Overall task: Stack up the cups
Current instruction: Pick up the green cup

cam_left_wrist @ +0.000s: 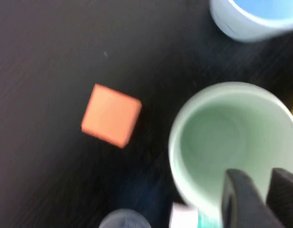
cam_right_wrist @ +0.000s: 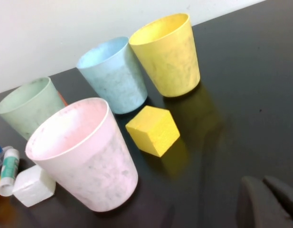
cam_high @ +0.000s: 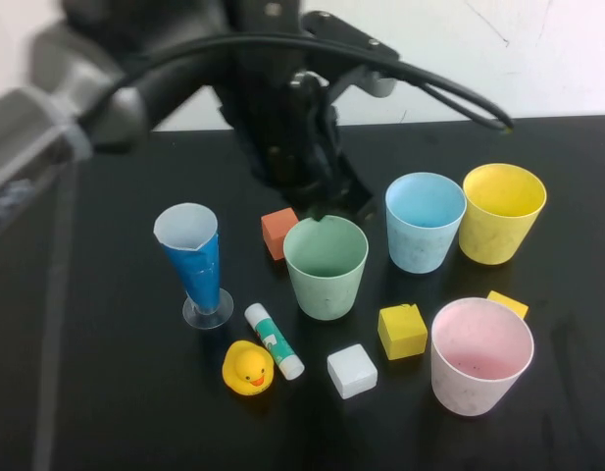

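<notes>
Four cups stand upright and apart on the black table: pale green [cam_high: 326,265] in the middle, light blue [cam_high: 424,224] and yellow [cam_high: 500,214] behind it to the right, pink-white [cam_high: 478,355] at the front right. My left gripper [cam_high: 327,201] hangs just behind the green cup. In the left wrist view the left gripper [cam_left_wrist: 262,197] is open and empty, with its fingers over the green cup's [cam_left_wrist: 222,137] mouth near the rim. My right gripper [cam_right_wrist: 272,199] is shut and empty, low over the table right of the pink cup [cam_right_wrist: 84,154]. It is out of the high view.
A tall blue cone glass [cam_high: 196,263] stands at the left. An orange cube [cam_high: 278,233] lies left of the green cup. A glue stick [cam_high: 274,340], a yellow duck [cam_high: 248,368], a white cube [cam_high: 352,371] and two yellow cubes [cam_high: 402,331] [cam_high: 508,303] lie in front.
</notes>
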Controlling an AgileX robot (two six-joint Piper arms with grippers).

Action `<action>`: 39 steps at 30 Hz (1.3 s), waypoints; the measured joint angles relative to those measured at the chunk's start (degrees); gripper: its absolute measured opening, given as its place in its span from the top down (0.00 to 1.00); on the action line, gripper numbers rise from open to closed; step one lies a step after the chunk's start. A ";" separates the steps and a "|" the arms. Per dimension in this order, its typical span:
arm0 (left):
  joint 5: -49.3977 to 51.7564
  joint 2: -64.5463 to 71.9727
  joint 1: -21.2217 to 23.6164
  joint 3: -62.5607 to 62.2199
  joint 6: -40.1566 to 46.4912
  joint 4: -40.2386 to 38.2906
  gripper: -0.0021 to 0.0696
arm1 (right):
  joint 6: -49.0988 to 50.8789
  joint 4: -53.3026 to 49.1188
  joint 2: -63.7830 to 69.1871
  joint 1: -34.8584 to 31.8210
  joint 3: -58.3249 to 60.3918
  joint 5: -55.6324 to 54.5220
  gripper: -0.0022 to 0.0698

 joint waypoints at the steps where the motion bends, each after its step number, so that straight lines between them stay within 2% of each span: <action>1: 0.23 2.08 0.00 -1.94 -0.53 0.00 0.77 | 0.00 0.00 0.00 0.00 0.00 0.00 0.97; 5: 0.45 6.44 0.51 -4.99 -1.26 0.00 0.59 | 0.00 0.12 0.00 0.00 0.00 0.35 0.97; 9: 0.57 8.45 2.40 -5.23 -1.98 -0.64 0.49 | 0.00 0.56 0.00 0.00 0.00 0.75 0.97; 16: 0.57 9.82 7.02 -5.33 -2.23 -4.53 0.47 | -0.53 0.92 0.00 0.00 0.00 0.80 0.97; 23: 0.57 13.84 7.83 -5.33 0.41 -10.70 0.47 | -1.35 0.92 0.00 0.00 0.00 0.80 0.97; 25: 0.57 15.05 7.83 -5.33 1.66 -12.54 0.52 | -1.38 0.92 0.00 0.00 0.00 0.80 0.97; 26: 0.57 15.47 7.72 -5.33 2.14 -12.91 0.58 | -1.47 0.92 0.00 0.00 0.00 0.80 0.97; 28: 0.57 16.01 7.72 -5.33 2.96 -12.92 0.76 | -1.47 0.92 0.00 0.00 0.00 0.80 0.97; 30: 0.57 16.01 7.72 -5.33 3.52 -12.92 0.88 | -1.47 0.92 0.00 0.00 0.00 0.80 0.97; 33: 0.57 14.50 7.72 -5.33 4.13 -12.45 0.94 | -1.47 0.94 0.00 0.00 0.00 0.80 0.97; 39: 0.57 7.50 6.90 -5.33 3.80 -12.45 0.95 | -1.47 1.04 0.00 0.00 0.00 0.60 0.97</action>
